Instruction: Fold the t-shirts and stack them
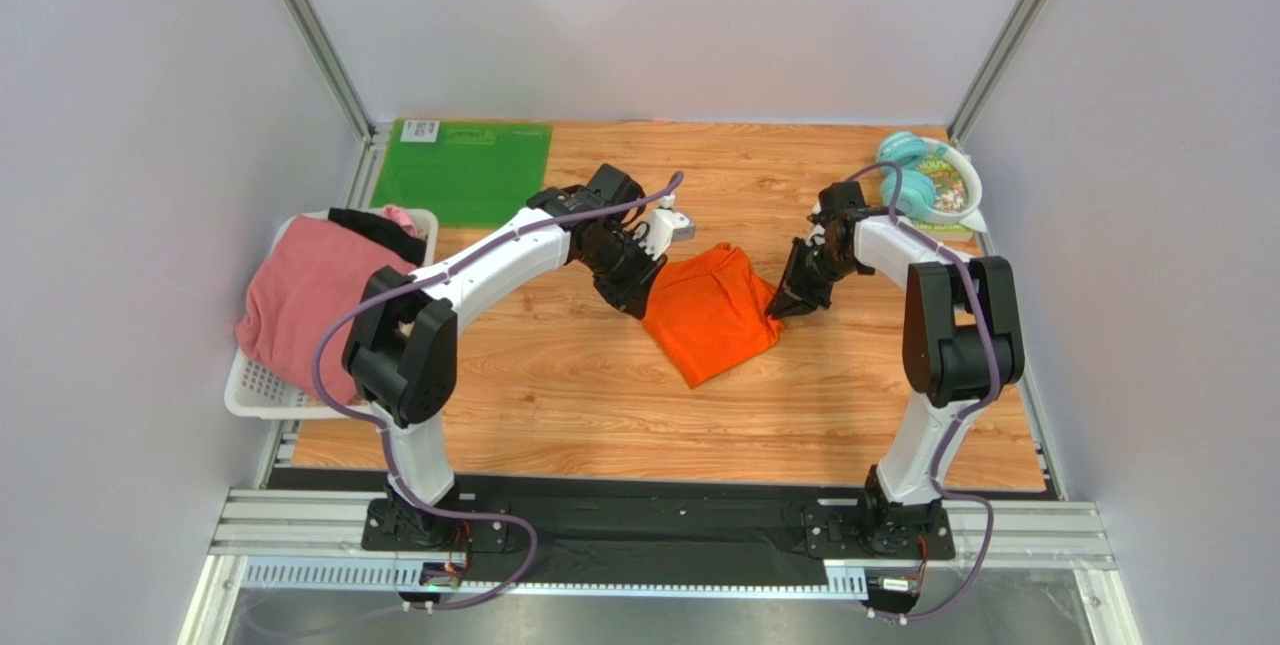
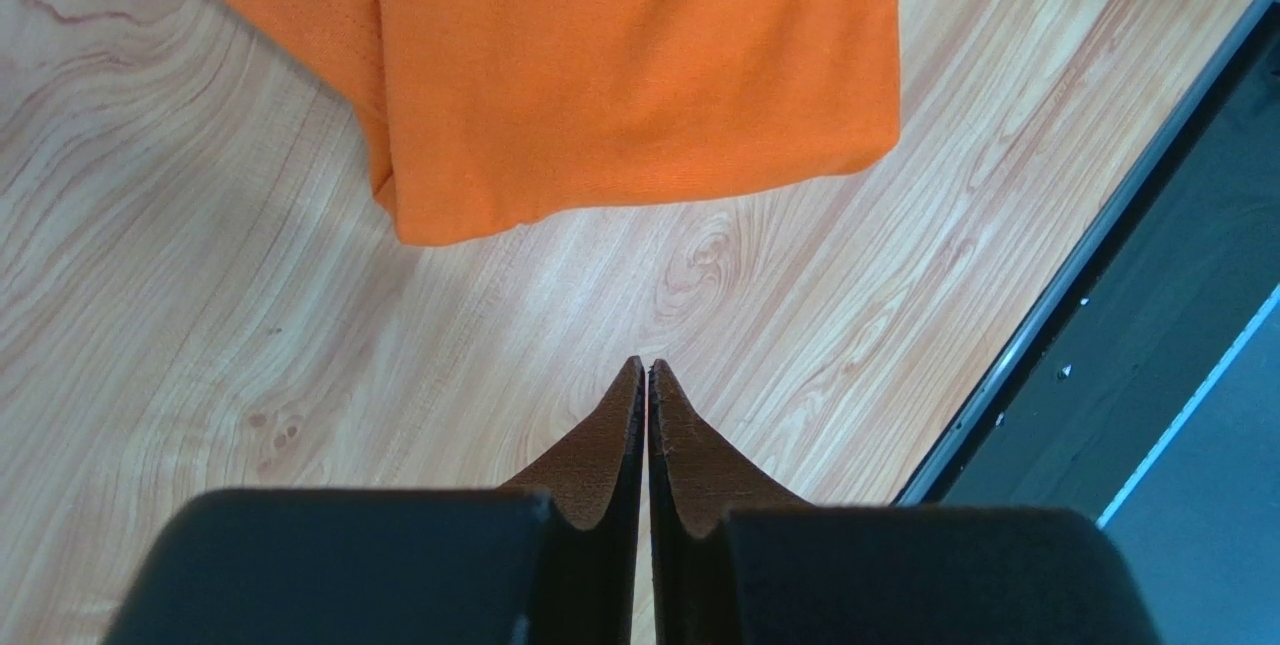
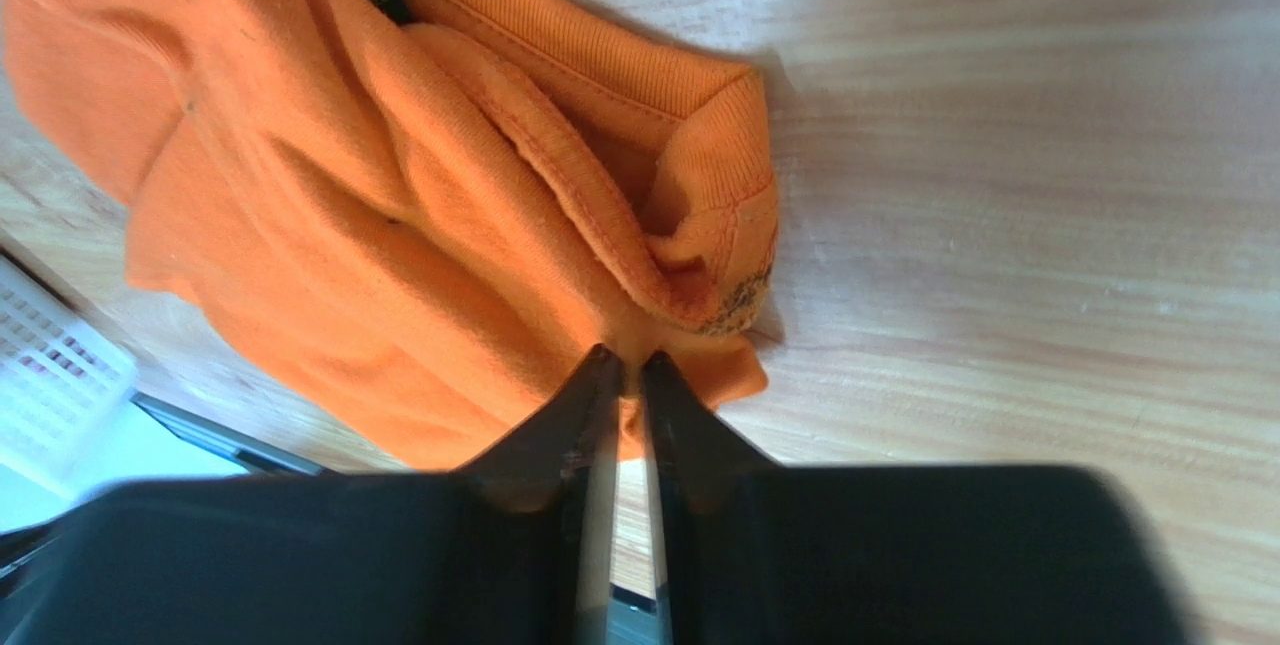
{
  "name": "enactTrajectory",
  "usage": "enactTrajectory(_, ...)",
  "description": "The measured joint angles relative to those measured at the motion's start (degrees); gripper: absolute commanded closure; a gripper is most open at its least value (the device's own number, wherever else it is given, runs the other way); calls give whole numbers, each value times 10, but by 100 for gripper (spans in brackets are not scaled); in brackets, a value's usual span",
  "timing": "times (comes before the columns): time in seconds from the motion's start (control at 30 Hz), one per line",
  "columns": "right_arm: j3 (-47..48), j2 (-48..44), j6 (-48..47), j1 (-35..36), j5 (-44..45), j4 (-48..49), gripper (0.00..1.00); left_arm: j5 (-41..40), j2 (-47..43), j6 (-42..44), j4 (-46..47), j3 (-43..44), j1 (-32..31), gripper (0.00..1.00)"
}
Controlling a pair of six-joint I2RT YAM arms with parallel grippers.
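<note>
The orange t-shirt (image 1: 714,312) lies folded in the middle of the wooden table, its collar end (image 3: 661,90) bunched up. My right gripper (image 1: 781,303) sits at its right edge, and in the right wrist view its jaws (image 3: 619,357) are closing on a fold of the orange cloth (image 3: 376,225). My left gripper (image 1: 634,282) hovers at the shirt's left side. It is shut and empty (image 2: 646,365), a short way off the folded edge (image 2: 631,60). The pink t-shirt (image 1: 308,293) and the black t-shirt (image 1: 376,230) lie in a white basket (image 1: 248,383) at the left.
A green mat (image 1: 463,170) lies flat at the back left. A pair of teal and white headphones sits at the back right corner. The table's dark front rail (image 2: 1142,315) runs near the left gripper. The basket's corner (image 3: 45,375) shows in the right wrist view.
</note>
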Motion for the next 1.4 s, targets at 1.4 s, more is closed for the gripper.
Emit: enactTrajectory(1.4,73,-99,54,170,-29,-44,73,-81,-188,-5,-111,106,172,90)
